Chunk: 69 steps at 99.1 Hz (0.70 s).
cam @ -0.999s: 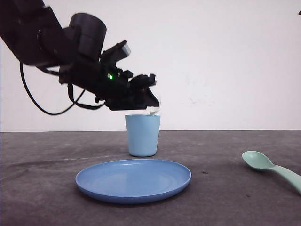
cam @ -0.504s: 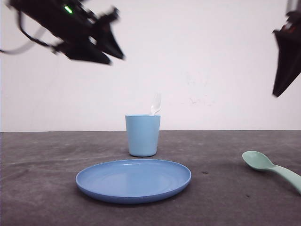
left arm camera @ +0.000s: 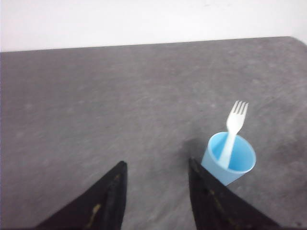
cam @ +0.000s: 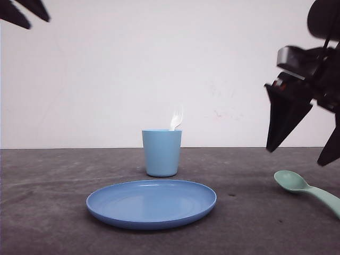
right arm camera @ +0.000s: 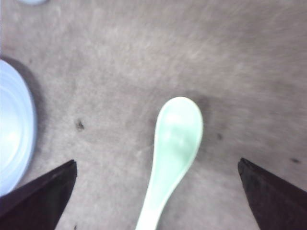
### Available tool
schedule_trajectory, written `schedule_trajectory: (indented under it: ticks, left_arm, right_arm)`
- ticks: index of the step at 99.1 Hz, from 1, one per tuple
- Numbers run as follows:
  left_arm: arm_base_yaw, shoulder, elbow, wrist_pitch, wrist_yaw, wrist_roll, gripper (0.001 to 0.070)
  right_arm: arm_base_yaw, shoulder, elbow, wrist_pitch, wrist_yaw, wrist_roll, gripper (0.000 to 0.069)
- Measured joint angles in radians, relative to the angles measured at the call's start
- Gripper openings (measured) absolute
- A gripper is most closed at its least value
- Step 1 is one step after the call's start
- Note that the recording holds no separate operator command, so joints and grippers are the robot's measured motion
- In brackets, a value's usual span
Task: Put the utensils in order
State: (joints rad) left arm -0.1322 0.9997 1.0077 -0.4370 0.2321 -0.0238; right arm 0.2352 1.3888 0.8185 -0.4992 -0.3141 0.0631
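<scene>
Looks about halfway to me: fork (left arm camera: 233, 130) is standing in the cup (cam: 161, 153), spoon (right arm camera: 171, 153) lies flat on the table beside the plate (cam: 151, 203), with the right gripper (right arm camera: 156, 201) wide open and empty above it, left gripper (left arm camera: 156, 179) open, empty too.

— What do we have on the table (cam: 53, 212) here?

— We see a round blue plate (cam: 151, 203) lying flat near the front, on the dark grey surface.

— And behind it?

— We find a light blue cup (cam: 161, 152) standing upright, apart from the plate, just beyond its far rim. A plain white wall (cam: 133, 69) rises behind the table.

— Anything on the plate?

— We see only its bare, glossy surface.
</scene>
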Motion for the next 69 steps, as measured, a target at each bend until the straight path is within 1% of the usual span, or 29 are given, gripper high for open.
schedule_trajectory:
  ticks: [21, 33, 42, 48, 61, 69]
  left_arm:
    - [0.092, -0.128, -0.18, -0.021, -0.002, 0.006, 0.0229]
    - [0.113, -0.195, -0.269, -0.037, -0.002, 0.006, 0.0229]
    - [0.117, -0.218, -0.289, -0.043, -0.005, 0.006, 0.0229]
    - [0.117, -0.224, -0.289, -0.038, -0.005, 0.006, 0.0229]
    - [0.117, -0.228, -0.289, -0.038, -0.005, 0.006, 0.0229]
    - [0.117, -0.228, -0.289, -0.038, -0.005, 0.006, 0.0229]
  right_arm:
    - [0.026, 0.07, 0.0, 0.048, 0.001, -0.003, 0.0679]
    - [0.039, 0.105, 0.0, 0.078, 0.004, -0.004, 0.0679]
    - [0.046, 0.126, 0.0, 0.094, 0.007, -0.003, 0.0665]
    - [0.052, 0.132, 0.0, 0.101, 0.019, -0.003, 0.062]
    - [0.059, 0.137, 0.0, 0.105, 0.069, -0.003, 0.0447]
    - [0.06, 0.141, 0.0, 0.107, 0.088, -0.003, 0.037]
